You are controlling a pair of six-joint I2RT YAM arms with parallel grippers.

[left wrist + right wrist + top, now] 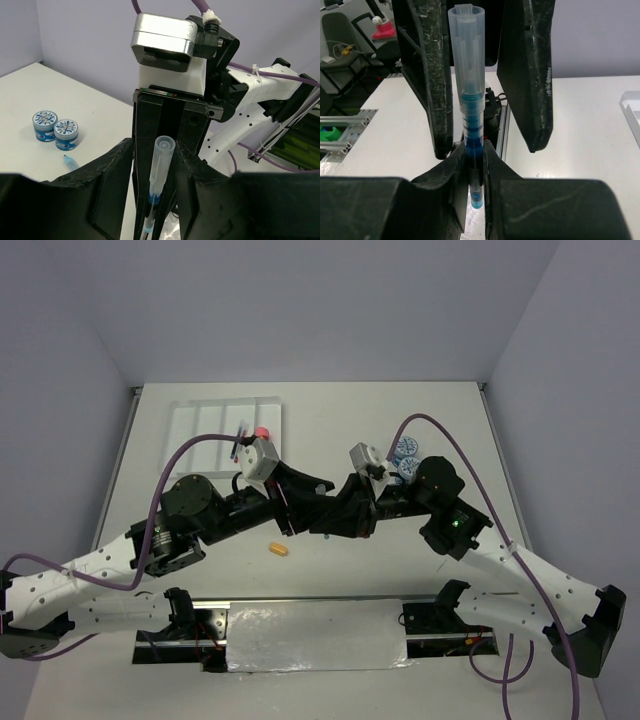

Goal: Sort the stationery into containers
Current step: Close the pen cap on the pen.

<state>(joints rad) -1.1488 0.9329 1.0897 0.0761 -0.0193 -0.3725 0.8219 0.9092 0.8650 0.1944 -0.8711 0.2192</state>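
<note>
The white tray (205, 425), with its four long compartments, lies at the far left of the table (340, 410). A pink-capped piece (262, 430) shows at its right edge, and thin pen-like sticks in its third compartment from the left. The left arm's wrist covers the tray's near right corner, so I cannot tell whether the pink-capped piece lies inside the last compartment or just beside it. To the right of the tray, above the middle of the table, both arms meet around a blue pen (472, 125) with a clear cap. The right gripper (474, 152) is clamped on the pen's blue barrel. The left gripper (154, 150) has its fingers spread either side of the capped end, with a gap showing on one side. Farther right of the tray stand two blue-lidded tubs (404, 449), touching each other and half hidden in the top view by the right arm. The left wrist view shows both tubs whole, and near them the tip of a pale blue tube (70, 162), the rest cut off by a finger. An orange eraser (279, 548) lies alone, well nearer than the tray.
</note>
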